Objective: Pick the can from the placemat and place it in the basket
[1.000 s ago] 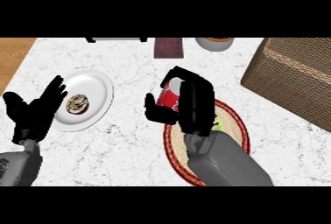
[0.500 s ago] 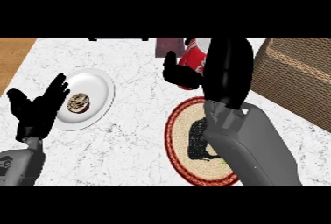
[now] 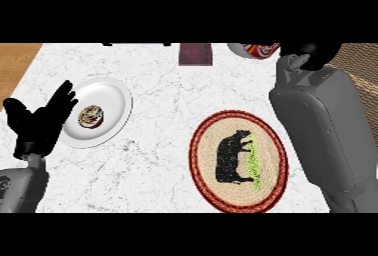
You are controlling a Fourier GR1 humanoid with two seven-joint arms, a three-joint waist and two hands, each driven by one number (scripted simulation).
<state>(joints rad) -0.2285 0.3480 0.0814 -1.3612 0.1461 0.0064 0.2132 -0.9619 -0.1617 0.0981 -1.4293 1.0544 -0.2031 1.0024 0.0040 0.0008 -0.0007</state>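
Right hand (image 3: 316,52) is way up at the far right of the view, and only a black chunk of it shows before the frame cuts it off, so I honestly can't tell if it's clamped on anything or not. Its grey forearm (image 3: 321,130) runs the whole way from the near edge up to it, along the right side of the placemat (image 3: 221,125).

Just left of that hand, right at the far edge, there's a curved red-and-white bit that looks like the can (image 3: 255,50). Most of it is cut off. It sits close to the hand, but I can't tell whether they're touching. It's well apart from the placemat, which is the oval woven one with a red border and a black animal shape in the middle.

The basket (image 3: 360,62) is the brown wicker thing at the far right corner, partly behind the arm.

Left hand (image 3: 40,125) is at the left edge, open, fingers straight and pointing up, holding nothing, just beside a white plate (image 3: 111,92) with a small round snack (image 3: 92,115) on it. There's also a dark maroon box (image 3: 196,54) at the far side of the white marble desk (image 3: 148,170), left of the can.
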